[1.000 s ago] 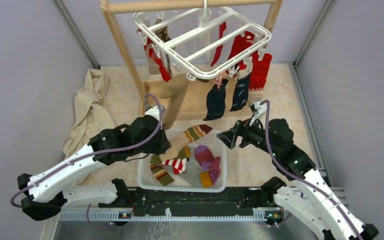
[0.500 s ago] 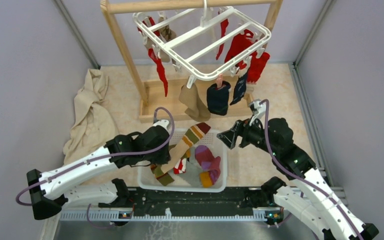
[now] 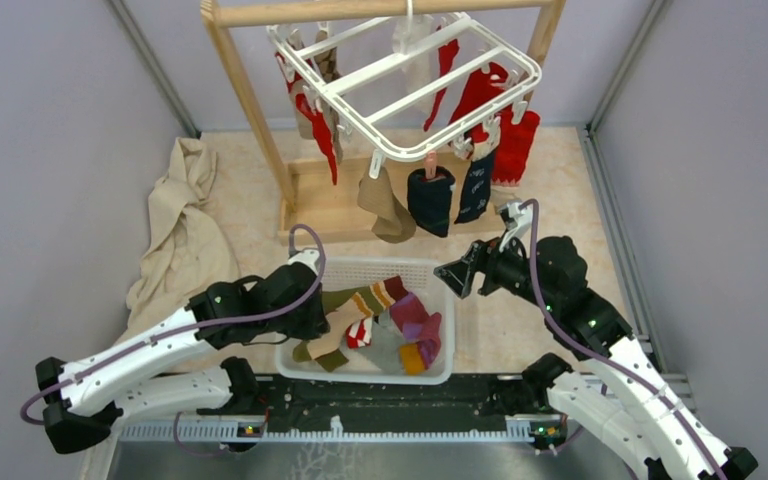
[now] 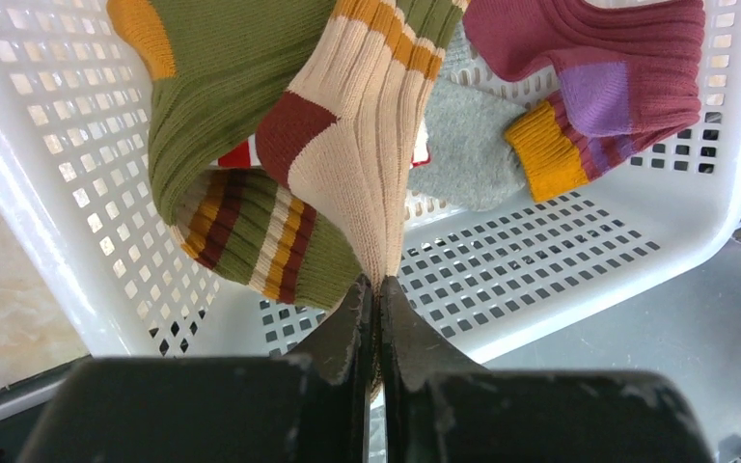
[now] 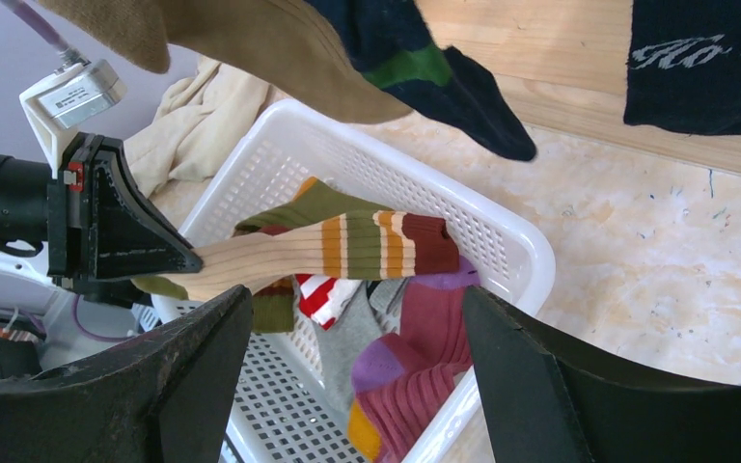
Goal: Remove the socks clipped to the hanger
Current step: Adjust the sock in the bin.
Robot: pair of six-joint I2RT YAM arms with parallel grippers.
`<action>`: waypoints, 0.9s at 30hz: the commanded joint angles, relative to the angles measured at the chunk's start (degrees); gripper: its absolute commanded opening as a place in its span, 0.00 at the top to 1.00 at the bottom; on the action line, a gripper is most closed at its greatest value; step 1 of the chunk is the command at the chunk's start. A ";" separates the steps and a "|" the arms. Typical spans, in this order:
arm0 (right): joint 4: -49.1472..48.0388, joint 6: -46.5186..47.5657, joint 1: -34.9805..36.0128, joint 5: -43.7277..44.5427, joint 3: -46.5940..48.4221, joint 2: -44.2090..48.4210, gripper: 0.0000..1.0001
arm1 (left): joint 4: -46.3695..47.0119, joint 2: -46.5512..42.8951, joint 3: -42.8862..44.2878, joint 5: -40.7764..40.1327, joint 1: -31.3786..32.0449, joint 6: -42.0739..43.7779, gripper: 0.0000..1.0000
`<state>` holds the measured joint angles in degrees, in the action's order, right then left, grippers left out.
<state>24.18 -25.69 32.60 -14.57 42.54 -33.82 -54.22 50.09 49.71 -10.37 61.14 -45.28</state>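
Note:
The white slatted hanger (image 3: 410,80) hangs from the wooden frame. Red socks (image 3: 515,145), a tan sock (image 3: 385,205) and two navy socks (image 3: 430,200) hang clipped to it. My left gripper (image 3: 312,312) is shut on a cream sock with olive, orange and maroon stripes (image 3: 365,300), holding it over the white mesh basket (image 3: 360,378). The left wrist view shows the left gripper (image 4: 376,285) pinching that sock (image 4: 367,164). My right gripper (image 3: 450,275) is open and empty just right of the basket; in its own view the right gripper (image 5: 357,294) frames the basket (image 5: 502,241) and the held sock (image 5: 347,246).
In the basket lie a magenta sock (image 3: 415,320), a grey sock (image 3: 385,345), a red-white striped sock (image 3: 360,332) and an olive striped sock (image 3: 320,355). The wooden frame (image 3: 245,95) stands behind it. A beige cloth (image 3: 180,225) lies at the left wall.
My left gripper has drawn back toward the near left with the striped sock, whose far end now lies inside the basket. The hanger has swung and its socks sway. The right arm has not moved.

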 commanded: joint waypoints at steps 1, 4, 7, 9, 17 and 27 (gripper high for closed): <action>-1.88 0.51 -0.26 0.42 2.81 0.51 0.20 | -1.58 -1.48 -0.14 0.76 0.31 -1.10 0.91; -2.08 0.47 -0.26 0.46 2.57 0.66 0.20 | 0.97 -0.69 -0.55 1.49 0.34 -0.46 0.91; -2.74 0.42 -0.26 0.87 2.13 0.76 0.20 | 6.94 2.37 -0.58 2.98 0.31 0.68 0.89; -3.47 0.45 -0.26 1.32 2.21 0.68 0.20 | 11.10 5.68 -0.30 4.74 0.29 1.91 0.83; -5.27 4.16 -0.26 2.81 6.69 -2.99 0.20 | 25.30 13.29 -1.01 5.60 0.30 6.13 0.38; -11.21 7.58 -0.26 2.69 9.26 -6.53 0.20 | 27.68 9.32 -1.44 4.65 0.30 6.00 0.01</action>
<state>18.31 -20.64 32.58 -12.43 48.56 -39.92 -28.53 63.11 47.83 -5.43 61.14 -39.81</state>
